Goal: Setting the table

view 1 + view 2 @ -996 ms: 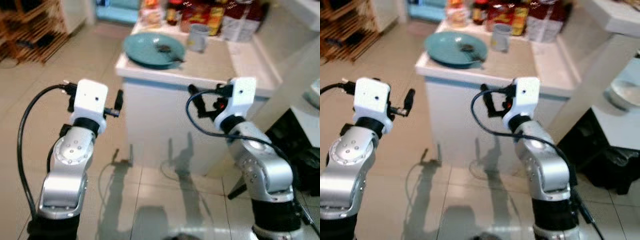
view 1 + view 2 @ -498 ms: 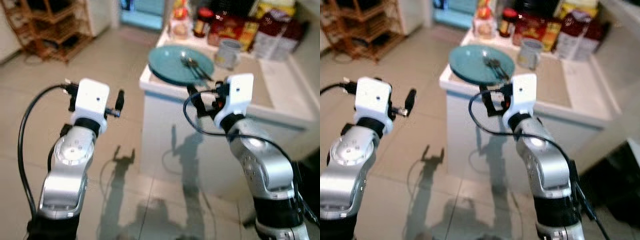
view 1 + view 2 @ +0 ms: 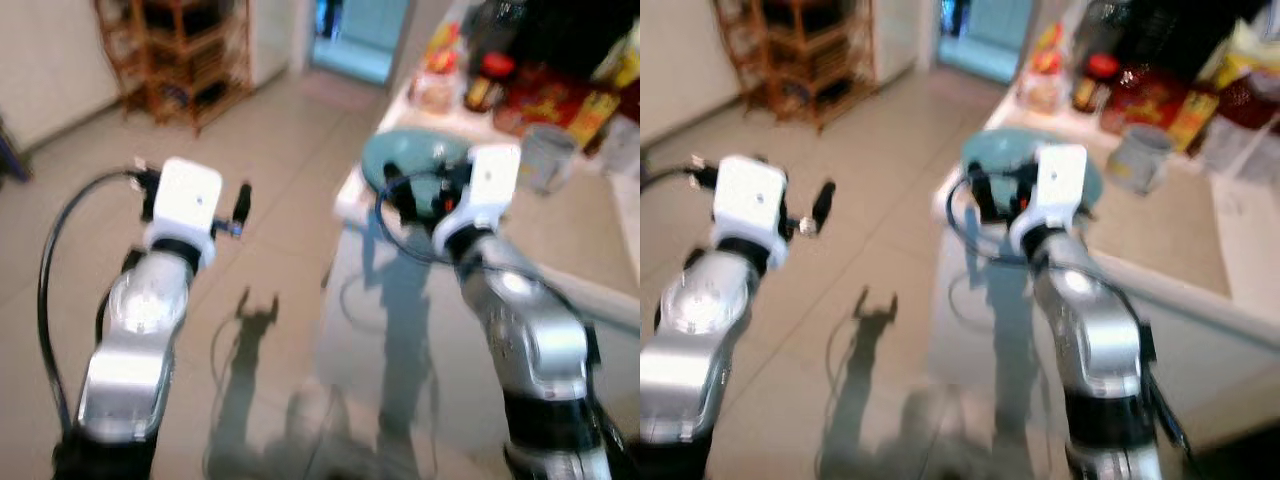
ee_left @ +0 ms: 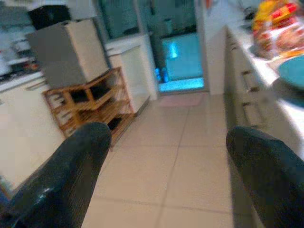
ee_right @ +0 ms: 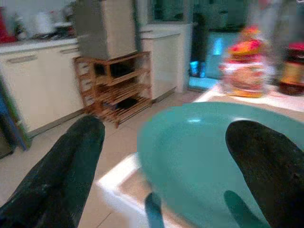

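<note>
Approach to the counter (image 3: 600,250). The teal plate (image 5: 199,152) sits at the counter's near corner; the right gripper (image 5: 161,156), jaws wide, faces its rim, seemingly readying a grasp. The left gripper (image 4: 166,166), jaws wide, is raised over the floor (image 3: 250,180).

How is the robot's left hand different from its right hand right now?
The left hand hangs over the bare tiled floor, while the right hand is up at the counter's corner, right by the teal plate. The left hand's wrist view looks down the room at a wooden shelf; the right hand's looks across the plate. Both hands are open and hold nothing.
</note>
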Available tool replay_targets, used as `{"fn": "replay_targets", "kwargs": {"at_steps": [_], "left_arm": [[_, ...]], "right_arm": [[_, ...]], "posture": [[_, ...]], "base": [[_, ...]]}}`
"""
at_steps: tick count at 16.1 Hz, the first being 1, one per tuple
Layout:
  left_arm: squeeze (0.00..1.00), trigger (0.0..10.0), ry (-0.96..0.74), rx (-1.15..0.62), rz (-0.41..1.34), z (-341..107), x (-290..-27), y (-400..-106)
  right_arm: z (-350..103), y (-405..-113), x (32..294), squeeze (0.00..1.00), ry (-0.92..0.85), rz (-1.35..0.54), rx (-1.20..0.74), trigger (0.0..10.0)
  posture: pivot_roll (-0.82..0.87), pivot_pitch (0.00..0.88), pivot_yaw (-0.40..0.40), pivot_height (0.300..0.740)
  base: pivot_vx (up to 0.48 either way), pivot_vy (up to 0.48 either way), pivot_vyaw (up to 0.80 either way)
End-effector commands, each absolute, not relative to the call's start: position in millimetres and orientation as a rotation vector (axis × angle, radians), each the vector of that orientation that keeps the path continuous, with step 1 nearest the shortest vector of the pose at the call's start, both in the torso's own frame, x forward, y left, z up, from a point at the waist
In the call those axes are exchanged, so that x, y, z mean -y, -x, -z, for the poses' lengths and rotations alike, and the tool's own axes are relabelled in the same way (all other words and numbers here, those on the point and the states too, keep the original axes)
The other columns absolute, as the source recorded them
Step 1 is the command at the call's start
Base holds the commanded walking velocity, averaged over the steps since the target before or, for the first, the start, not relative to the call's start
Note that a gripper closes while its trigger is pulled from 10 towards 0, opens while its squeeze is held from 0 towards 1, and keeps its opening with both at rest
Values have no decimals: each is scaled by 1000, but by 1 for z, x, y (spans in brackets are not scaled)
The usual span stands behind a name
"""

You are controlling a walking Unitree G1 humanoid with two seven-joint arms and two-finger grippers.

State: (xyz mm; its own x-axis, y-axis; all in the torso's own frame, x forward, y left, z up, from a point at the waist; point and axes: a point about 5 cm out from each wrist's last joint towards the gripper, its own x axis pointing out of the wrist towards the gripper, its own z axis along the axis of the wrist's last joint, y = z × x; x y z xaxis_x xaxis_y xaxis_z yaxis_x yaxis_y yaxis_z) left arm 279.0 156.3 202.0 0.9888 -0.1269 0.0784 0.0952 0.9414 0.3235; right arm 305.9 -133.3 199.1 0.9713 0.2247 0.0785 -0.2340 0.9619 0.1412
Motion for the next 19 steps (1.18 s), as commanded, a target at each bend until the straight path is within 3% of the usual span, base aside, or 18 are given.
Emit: {"fn": "replay_targets", "kwargs": {"at_steps": [1, 4, 10, 12, 15, 19], "left_arm": [[0, 10000, -335, 121, 151, -205, -149, -277], [0, 10000, -335, 124, 157, -206, -149, -277], [0, 10000, -331, 115, 200, -203, -141, -276], [0, 10000, -360, 105, 228, -201, -143, -274], [0, 10000, -353, 120, 325, -209, -144, -269], [0, 10000, -362, 103, 441, -210, -138, -265]], "right_arm": [[-203, -306, 143, 0, -187, -194, 66, 10000], [-206, -303, 146, 0, -179, -181, 81, 10000], [-213, -303, 155, 0, -126, -146, 54, 10000], [-208, -304, 158, 0, -26, -130, -66, 10000], [-217, -304, 174, 0, -31, -122, -203, 10000], [-221, -304, 176, 0, -85, -197, -347, 10000]], "posture": [[123, 28, -97, 740], [122, 22, -95, 740], [117, 32, -99, 740], [117, 35, -101, 740], [118, 43, -106, 740], [111, 48, -95, 740]], "base": [[398, 0, -800], [401, 0, -800], [164, 0, 0], [0, 0, 0], [0, 0, 0], [0, 0, 0]]}}
